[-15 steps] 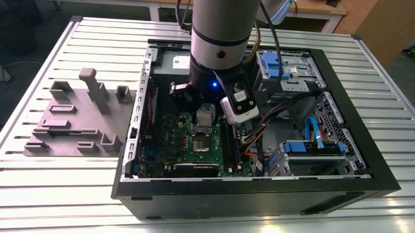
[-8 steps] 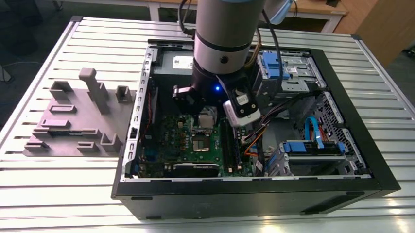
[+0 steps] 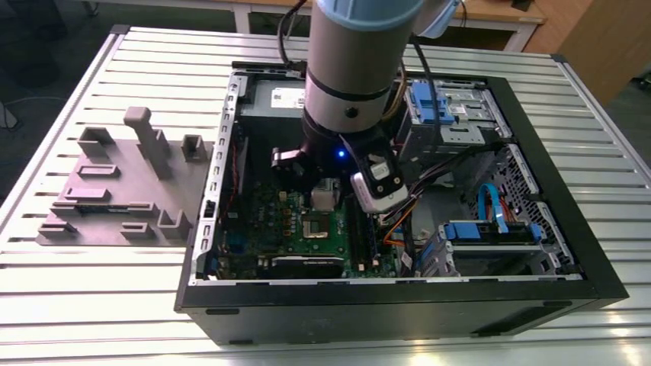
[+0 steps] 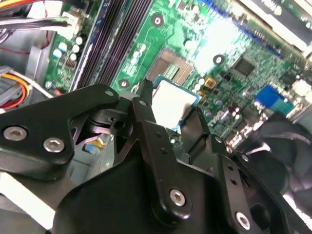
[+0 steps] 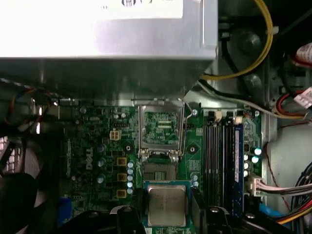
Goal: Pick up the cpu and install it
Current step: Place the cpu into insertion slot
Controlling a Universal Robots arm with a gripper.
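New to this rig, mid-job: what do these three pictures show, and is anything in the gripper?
The exterior view shows a robot arm reaching down into an open computer case lying on a slatted table. A grey fixture sits at that view's left. Both wrist views come from cameras on the arm, looking past the gripper at the green motherboard. The gripper seems shut on the cpu, the silvery square. The cpu hangs beside the open socket, not seated in it.
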